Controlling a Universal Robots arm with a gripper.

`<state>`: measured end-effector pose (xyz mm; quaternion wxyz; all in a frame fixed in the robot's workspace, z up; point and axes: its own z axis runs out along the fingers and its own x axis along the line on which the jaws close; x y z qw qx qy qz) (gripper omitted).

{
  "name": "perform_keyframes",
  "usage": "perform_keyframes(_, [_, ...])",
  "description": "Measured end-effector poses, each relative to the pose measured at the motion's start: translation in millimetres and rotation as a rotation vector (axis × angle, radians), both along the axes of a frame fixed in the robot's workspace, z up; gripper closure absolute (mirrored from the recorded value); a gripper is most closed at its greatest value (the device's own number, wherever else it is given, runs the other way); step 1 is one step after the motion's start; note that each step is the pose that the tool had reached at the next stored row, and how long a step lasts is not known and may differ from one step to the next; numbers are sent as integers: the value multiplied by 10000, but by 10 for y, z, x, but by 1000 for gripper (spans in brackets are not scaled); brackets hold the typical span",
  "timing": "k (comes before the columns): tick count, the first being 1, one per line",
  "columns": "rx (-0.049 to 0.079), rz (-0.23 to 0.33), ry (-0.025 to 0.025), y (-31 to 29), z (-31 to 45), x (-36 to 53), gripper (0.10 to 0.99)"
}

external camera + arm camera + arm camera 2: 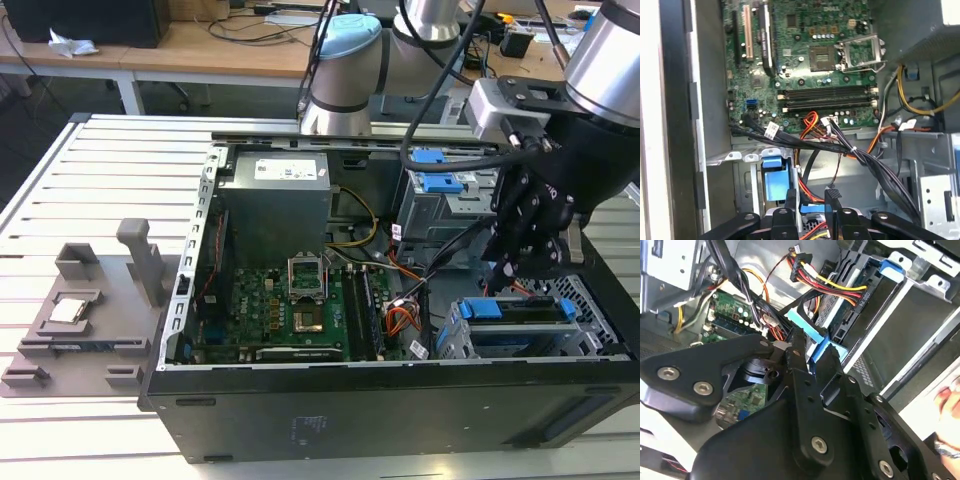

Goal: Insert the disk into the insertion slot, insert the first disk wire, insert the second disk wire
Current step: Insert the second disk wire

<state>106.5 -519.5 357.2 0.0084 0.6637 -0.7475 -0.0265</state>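
Observation:
The disk (512, 312), silver in its blue carrier (892, 267), lies inside the insertion slot (592, 322) at the case's exterior-view right. The first disk wire (832, 286), a red, orange and yellow bundle, ends in a dark plug (858, 298) set against the disk's edge. My gripper (525, 268) hangs just above the cage. In both wrist views its black fingers (800, 347) are open at the bright blue plug (820, 349) of the second disk wire (810, 206), close to the disk's edge beside the first plug. My gripper (811, 200) hides the plug's seat.
A taller grey cage with blue latches (440, 185) stands behind the slot. Black cable bundles (850, 150) cross between the motherboard (300, 300) and the drive bays. The power supply (275, 195) sits at the back. A grey fixture with a small chip (70, 310) lies outside the case.

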Motion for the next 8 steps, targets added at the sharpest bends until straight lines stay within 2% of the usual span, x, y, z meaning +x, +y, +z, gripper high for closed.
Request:
perform_keyframes(1, [0,-129,0,0,0,0,725])
perform_keyframes(2, [-1,-537,0,0,-4,0,725])
perform_keyframes(8, [1,-554,5,0,-40,16,725])
